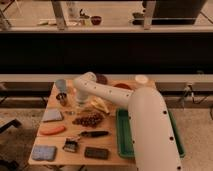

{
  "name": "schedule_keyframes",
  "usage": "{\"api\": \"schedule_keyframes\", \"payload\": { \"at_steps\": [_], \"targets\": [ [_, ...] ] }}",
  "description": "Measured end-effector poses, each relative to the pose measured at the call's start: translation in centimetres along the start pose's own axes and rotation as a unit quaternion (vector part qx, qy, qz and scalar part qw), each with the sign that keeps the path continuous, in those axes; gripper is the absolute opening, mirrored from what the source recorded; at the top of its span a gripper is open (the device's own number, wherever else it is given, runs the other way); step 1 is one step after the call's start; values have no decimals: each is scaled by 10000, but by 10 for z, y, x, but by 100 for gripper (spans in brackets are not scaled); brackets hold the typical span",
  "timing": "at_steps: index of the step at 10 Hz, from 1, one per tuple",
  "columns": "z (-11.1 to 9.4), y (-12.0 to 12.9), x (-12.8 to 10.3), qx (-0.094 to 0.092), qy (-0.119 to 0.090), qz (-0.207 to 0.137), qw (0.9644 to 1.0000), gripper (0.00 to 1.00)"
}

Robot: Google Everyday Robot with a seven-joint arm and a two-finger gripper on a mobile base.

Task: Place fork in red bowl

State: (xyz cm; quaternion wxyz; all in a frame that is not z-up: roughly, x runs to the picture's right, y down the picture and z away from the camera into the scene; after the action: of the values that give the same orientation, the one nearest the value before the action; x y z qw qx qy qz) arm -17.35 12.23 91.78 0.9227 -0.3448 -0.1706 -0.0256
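Note:
The red bowl (123,86) sits at the back of the wooden table (65,159), partly hidden behind my white arm. My gripper (80,103) hangs from the wrist at the table's left-middle, pointing down between the metal cup and the banana. A thin silvery sliver (71,113) just below and left of the gripper looks like the fork; I cannot tell whether the gripper touches it. The bowl is well to the right of and behind the gripper.
A purple bowl (102,78), white cup (141,79), blue cup (61,85) and metal cup (62,98) stand at the back and left. Banana (100,105), grapes (89,120), black-handled utensil (93,134), black brush (71,145) and blue sponge (44,152) lie nearer. A green tray (123,137) is at the right.

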Motion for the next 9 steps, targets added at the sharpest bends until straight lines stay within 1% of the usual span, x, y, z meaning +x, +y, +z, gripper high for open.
{"api": "schedule_keyframes", "payload": {
  "at_steps": [1, 2, 3, 4, 6, 7, 8, 9],
  "targets": [
    [0, 0, 0, 1, 0, 0, 10000, 0],
    [-2, 0, 2, 49, 46, -24, 10000, 0],
    [-8, -2, 2, 172, 105, -67, 9998, 0],
    [-23, -2, 2, 369, 199, -128, 9990, 0],
    [-59, -1, -18, 650, 311, -319, 9969, 0],
    [-76, -2, -24, 803, 394, -403, 9952, 0],
    [-90, -2, -28, 935, 466, -459, 9935, 0],
    [-96, -2, -32, 1000, 503, -508, 9924, 0]
  ]
}}
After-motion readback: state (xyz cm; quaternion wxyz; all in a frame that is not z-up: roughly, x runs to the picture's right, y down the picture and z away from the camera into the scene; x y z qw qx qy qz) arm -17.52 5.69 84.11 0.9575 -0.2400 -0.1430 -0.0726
